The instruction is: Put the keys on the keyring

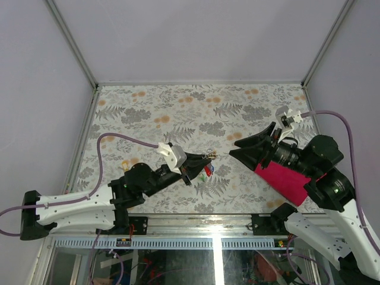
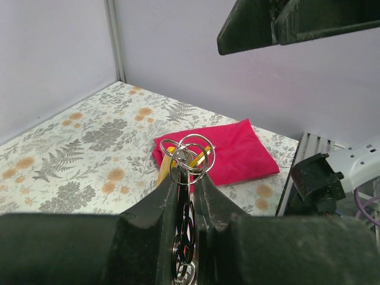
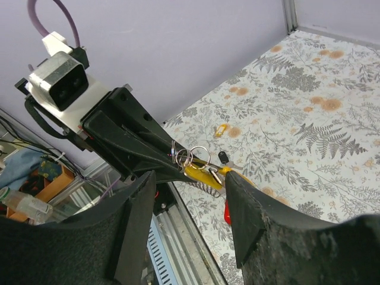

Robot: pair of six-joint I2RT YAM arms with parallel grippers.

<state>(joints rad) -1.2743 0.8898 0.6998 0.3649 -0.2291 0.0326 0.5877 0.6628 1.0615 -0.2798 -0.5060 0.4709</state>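
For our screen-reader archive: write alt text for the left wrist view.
The left tool pinches interlinked silvery keyrings upright, a yellow key head beside them. Behind lies a folded magenta cloth on the floral table; the right tool hangs overhead.

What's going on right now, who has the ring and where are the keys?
The left gripper is pinched shut on the keyring and holds it up above the table. Keys hang from the ring, among them a yellow key and a black-headed key. The right gripper is open and empty, facing the ring from a short way off. The magenta cloth lies on the table under the right arm.
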